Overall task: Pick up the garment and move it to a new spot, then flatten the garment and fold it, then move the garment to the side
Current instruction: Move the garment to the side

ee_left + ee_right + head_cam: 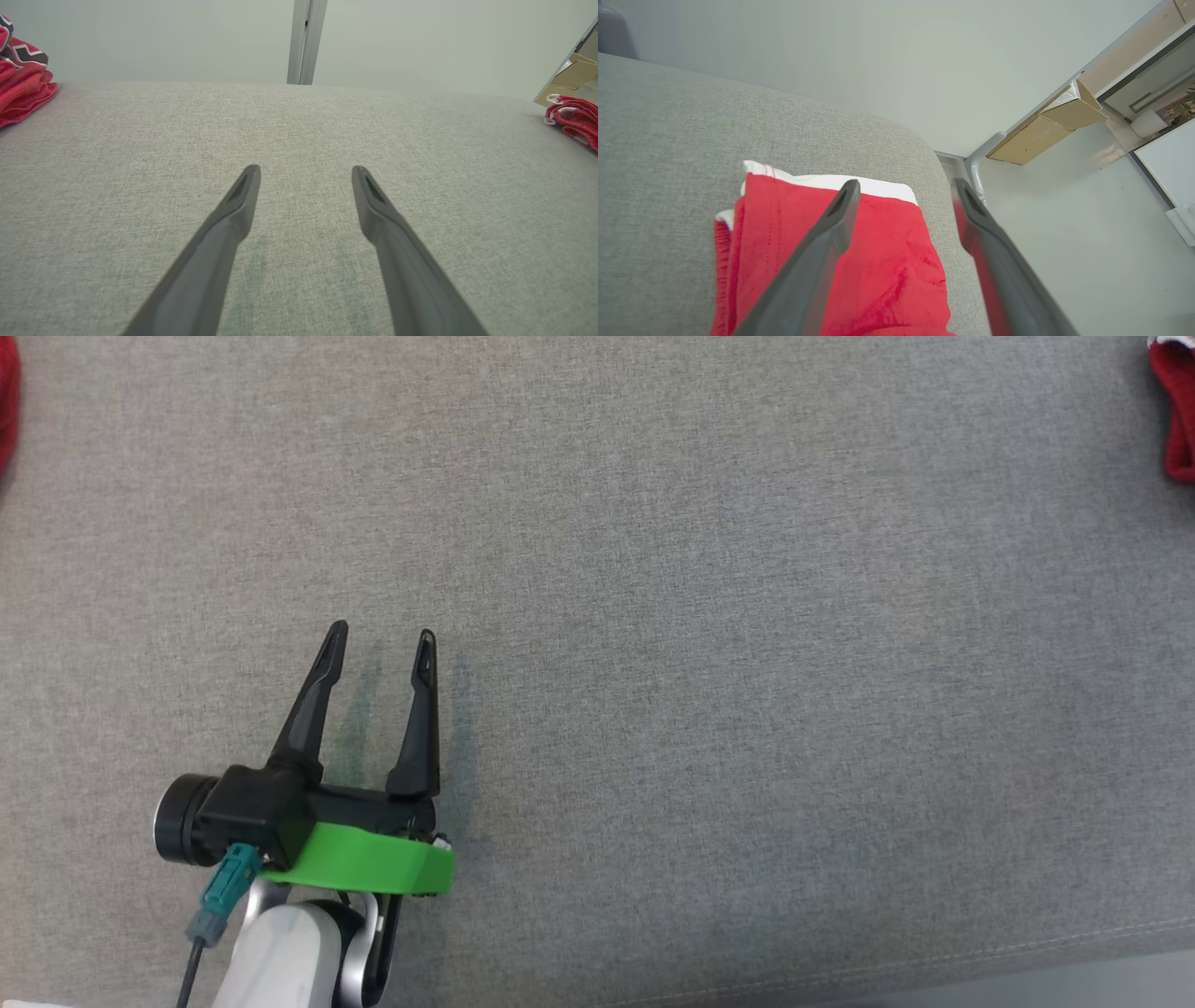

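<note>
The garment is red with a white trim and lies folded near the rounded corner of the grey fabric surface. My right gripper hovers just over it, open, its fingers apart with nothing pinched between them. The same garment peeks in at the head view's top right edge, and the left wrist view has the garment at far right. My left gripper rests open over bare fabric at the lower left; in its own view the left gripper holds nothing.
Another red pile with black and white patterning sits at the surface's far left, a sliver of that pile showing in the head view. The surface's front edge runs lower right. Cardboard boxes stand on the floor beyond the corner.
</note>
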Available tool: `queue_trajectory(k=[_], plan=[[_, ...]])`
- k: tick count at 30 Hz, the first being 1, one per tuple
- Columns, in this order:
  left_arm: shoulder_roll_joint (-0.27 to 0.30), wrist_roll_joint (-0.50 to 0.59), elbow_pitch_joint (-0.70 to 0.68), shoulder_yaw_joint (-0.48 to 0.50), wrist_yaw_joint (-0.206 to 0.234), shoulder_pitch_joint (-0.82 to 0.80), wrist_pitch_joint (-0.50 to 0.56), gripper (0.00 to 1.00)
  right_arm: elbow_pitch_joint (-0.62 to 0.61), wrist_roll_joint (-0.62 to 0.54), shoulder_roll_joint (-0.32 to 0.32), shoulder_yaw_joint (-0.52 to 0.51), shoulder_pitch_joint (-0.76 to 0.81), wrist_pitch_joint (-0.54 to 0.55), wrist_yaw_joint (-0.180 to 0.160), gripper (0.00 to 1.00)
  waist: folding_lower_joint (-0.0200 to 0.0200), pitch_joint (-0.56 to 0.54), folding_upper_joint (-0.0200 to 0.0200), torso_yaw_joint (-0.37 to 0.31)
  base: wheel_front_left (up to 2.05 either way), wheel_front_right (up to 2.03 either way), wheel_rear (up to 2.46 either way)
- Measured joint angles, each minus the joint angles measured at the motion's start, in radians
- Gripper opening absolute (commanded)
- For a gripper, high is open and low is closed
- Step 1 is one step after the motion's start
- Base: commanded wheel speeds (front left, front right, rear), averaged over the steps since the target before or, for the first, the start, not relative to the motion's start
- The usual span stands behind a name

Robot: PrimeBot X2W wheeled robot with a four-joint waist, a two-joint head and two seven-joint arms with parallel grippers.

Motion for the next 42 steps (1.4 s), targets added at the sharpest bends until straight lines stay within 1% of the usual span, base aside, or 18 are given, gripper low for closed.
queue_trajectory(k=[4,9,13,15,19,23,27,30,34,38,41,42], plan=[[0.0,-0.011,0.026,0.007,0.0,-0.009,-0.005,1.0,0.003,0.005,0.055,0.001,-0.004,-0.031,0.0,1.0,0.0,-0.019,0.0,-0.006,0.0,0.0,0.0],[0.001,-0.026,0.07,0.023,-0.003,-0.047,-0.021,1.0,0.003,0.044,0.119,-0.001,0.004,-0.074,0.0,1.0,0.0,-0.061,0.0,-0.011,0.0,0.0,0.0],[-0.002,-0.043,0.124,0.041,-0.003,-0.079,-0.031,1.0,0.002,0.079,0.186,0.015,0.035,-0.123,0.0,1.0,0.0,-0.103,0.0,-0.013,0.0,0.0,0.0],[-0.004,-0.053,0.164,0.058,-0.001,-0.084,-0.035,1.0,0.003,0.103,0.239,0.018,0.058,-0.149,0.0,1.0,0.0,-0.133,0.0,-0.013,0.0,0.0,0.0],[-0.012,-0.073,0.231,0.088,0.007,-0.082,-0.044,1.0,0.005,0.123,0.317,0.051,0.126,-0.195,0.0,1.0,0.0,-0.189,0.0,-0.013,0.0,0.0,0.0],[-0.021,-0.08,0.281,0.101,0.012,-0.062,-0.046,1.0,-0.015,0.143,0.368,0.074,0.204,-0.235,0.0,1.0,0.0,-0.245,0.0,-0.009,0.0,0.0,0.0],[-0.032,-0.097,0.308,0.122,0.011,-0.017,-0.048,1.0,-0.074,0.174,0.406,0.081,0.325,-0.255,0.0,1.0,0.0,-0.306,0.0,0.002,0.0,0.0,0.0],[-0.038,-0.098,0.313,0.136,0.005,0.025,-0.048,1.0,-0.141,0.169,0.427,0.08,0.418,-0.257,0.0,1.0,-0.0001,-0.349,0.0,0.013,0.0,0.0,0.0],[-0.043,-0.095,0.308,0.145,-0.008,0.088,-0.049,1.0,-0.271,0.158,0.469,0.053,0.552,-0.26,0.0,1.0,-0.0001,-0.4,0.0,0.032,0.0,0.0,0.0],[-0.049,-0.095,0.293,0.154,-0.01,0.146,-0.049,1.0,-0.405,0.158,0.504,0.034,0.699,-0.261,0.0,1.0,-0.0001,-0.443,0.0,0.051,0.0,0.0,0.0],[-0.052,-0.095,0.283,0.156,-0.011,0.173,-0.049,1.0,-0.48,0.171,0.507,0.03,0.779,-0.261,0.0,1.0,-0.0001,-0.468,0.0,0.062,0.0,0.0,0.0],[-0.053,-0.095,0.282,0.156,-0.011,0.177,-0.049,1.0,-0.496,0.21,0.507,0.048,0.803,-0.261,-0.001,1.0,-0.0001,-0.475,0.0,0.066,0.0,0.0,0.0]])
